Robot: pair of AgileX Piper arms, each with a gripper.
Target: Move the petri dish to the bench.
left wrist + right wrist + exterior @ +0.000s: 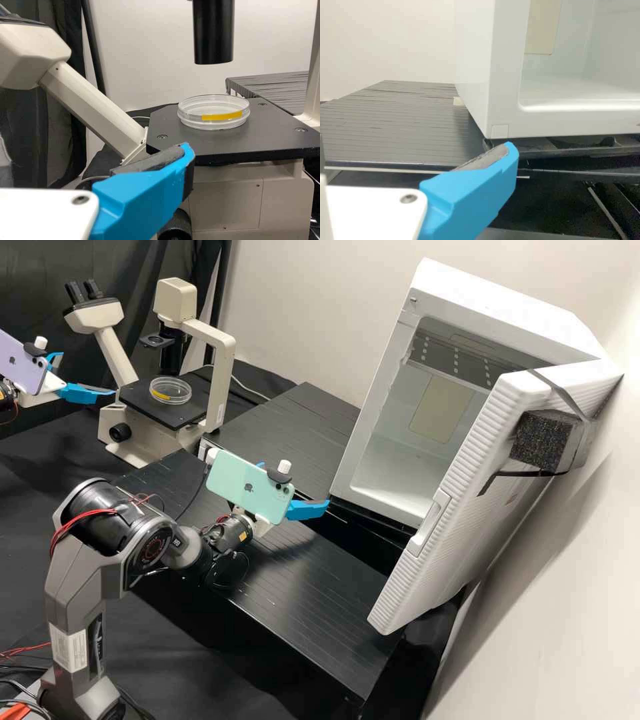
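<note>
A clear round petri dish point(170, 391) with a yellow strip on its side rests on the microscope's black stage point(143, 407). At the far left, my left gripper point(89, 373) is open, short of the stage and apart from the dish. In the left wrist view, one blue finger of the left gripper point(145, 195) shows in front of the stage, with the dish point(214, 112) beyond it. My right gripper point(297, 483) stands open above the black slatted bench point(320, 580), near the white cabinet. The right gripper point(475, 195) has one blue finger below the cabinet's corner in the right wrist view.
The microscope's cream arm point(223, 383) rises beside the stage, and a black cylinder point(214, 32) hangs above the dish. A white cabinet point(393, 440) stands on the right with its door point(460, 507) open over the bench. Another slatted surface point(293, 433) lies behind the right gripper.
</note>
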